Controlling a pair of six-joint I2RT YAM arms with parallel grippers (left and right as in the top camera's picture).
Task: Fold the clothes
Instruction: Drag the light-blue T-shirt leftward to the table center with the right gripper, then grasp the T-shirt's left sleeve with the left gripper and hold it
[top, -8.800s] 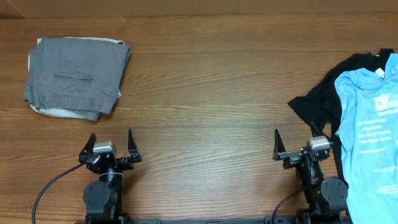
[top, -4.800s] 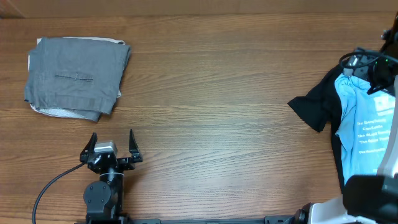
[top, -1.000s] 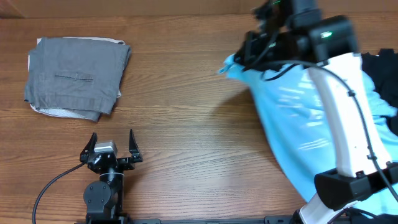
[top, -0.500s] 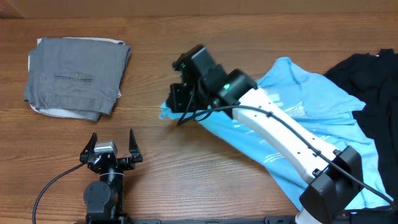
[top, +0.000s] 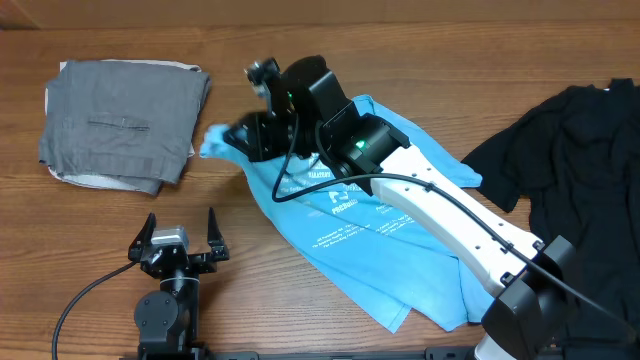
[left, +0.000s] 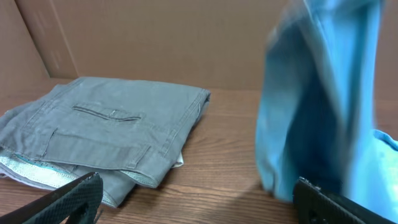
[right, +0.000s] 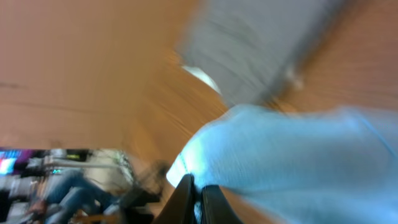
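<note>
Wood-grain table (top: 100, 220), brown cardboard wall (left: 155, 43) behind, soft even light

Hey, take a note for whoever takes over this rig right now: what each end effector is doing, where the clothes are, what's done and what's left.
Left end effector: open, empty, parked at the near edge of the table.
Right end effector: shut on an edge of the light blue T-shirt, holding that edge up near the folded grey garment.
T-shirt: mid-table, white-text side up, rumpled, not flat. Black garment heaped at the right.
Done: the T-shirt is out in the working area.
Left: lay it flat, then make every fold; the black garment looks unfolded too.
</note>
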